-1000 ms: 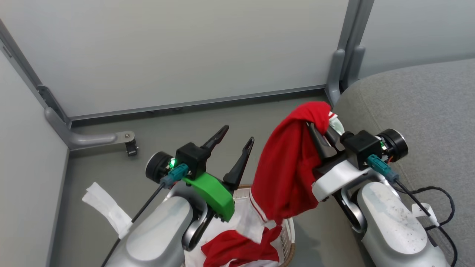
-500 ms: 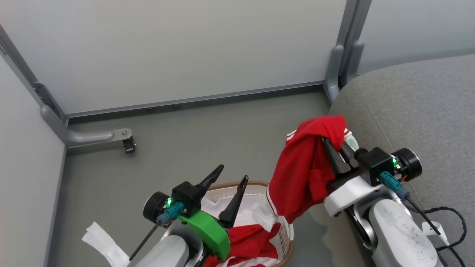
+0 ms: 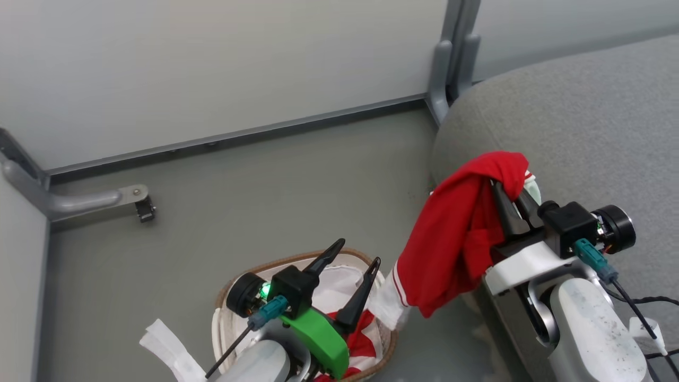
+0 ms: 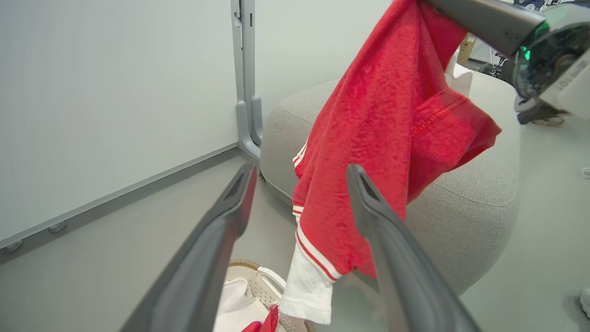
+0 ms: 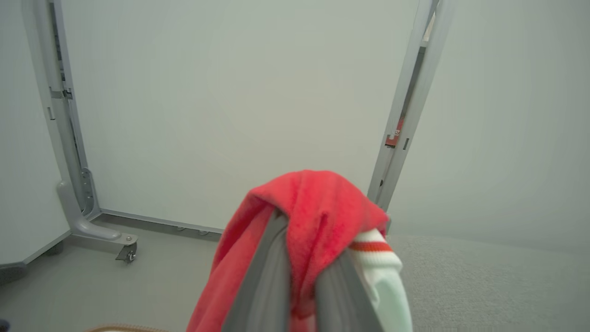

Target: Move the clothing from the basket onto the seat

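Now | right claw [image 3: 509, 195] clamped on clothing [image 3: 456, 239] | fabric draped over it

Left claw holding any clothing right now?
No: in the left wrist view the left claw stands open, nothing between its fingers; the red garment hangs beyond them from the right claw.

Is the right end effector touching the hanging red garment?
Touching. The right wrist view shows the red garment draped over the right end effector and pinched between its two fingers.
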You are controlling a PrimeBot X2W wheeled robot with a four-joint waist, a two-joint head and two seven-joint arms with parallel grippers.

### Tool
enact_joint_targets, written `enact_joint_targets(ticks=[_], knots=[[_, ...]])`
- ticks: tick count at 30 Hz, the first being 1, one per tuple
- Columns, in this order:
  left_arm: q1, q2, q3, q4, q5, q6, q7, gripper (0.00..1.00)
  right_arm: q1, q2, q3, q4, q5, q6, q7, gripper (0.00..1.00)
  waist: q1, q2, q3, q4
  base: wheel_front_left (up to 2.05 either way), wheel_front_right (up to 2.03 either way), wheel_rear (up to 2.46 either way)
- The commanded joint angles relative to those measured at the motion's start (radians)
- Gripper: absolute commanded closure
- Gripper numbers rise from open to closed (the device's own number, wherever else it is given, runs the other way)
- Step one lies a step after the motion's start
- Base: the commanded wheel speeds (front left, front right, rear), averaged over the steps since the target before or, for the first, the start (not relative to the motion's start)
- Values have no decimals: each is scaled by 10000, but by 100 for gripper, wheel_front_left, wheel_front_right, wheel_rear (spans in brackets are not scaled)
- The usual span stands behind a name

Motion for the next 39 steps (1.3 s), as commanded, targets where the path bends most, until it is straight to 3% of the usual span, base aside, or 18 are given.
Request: enact_joint_targets(ticks=[1, 10, 16, 30, 35, 39], knots=[[-225, 65, 21, -16, 194, -19, -5, 0, 50, -10, -90, -130, -62, -13, -49, 100, 0, 0, 629, -819, 0, 0, 0], [-636, 230, -25, 94, 576, -80, -4, 0, 183, 251, -711, -585, 50, -14, -49, 100, 0, 0, 1702, -2489, 0, 0, 0], [-853, 314, -120, 167, 694, -101, -6, 0, 240, 368, -1148, -702, 112, -14, -49, 100, 0, 0, 2078, -2942, 0, 0, 0], [-1330, 423, -179, -17, 1015, -70, -6, 0, -310, 416, -1623, -693, -108, -14, -51, 100, 0, 0, 2952, -2290, 0, 0, 0], [-1438, 492, -234, -260, 1191, 44, -4, 0, -1405, -82, -1682, -556, -407, -14, -51, 100, 0, 0, 3349, -1923, 0, 0, 0], [-1585, 500, -398, -440, 1425, 106, 47, 0, -2723, -925, -2012, -295, -447, -14, -51, 100, 0, 0, 3737, -1505, 0, 0, 0]])
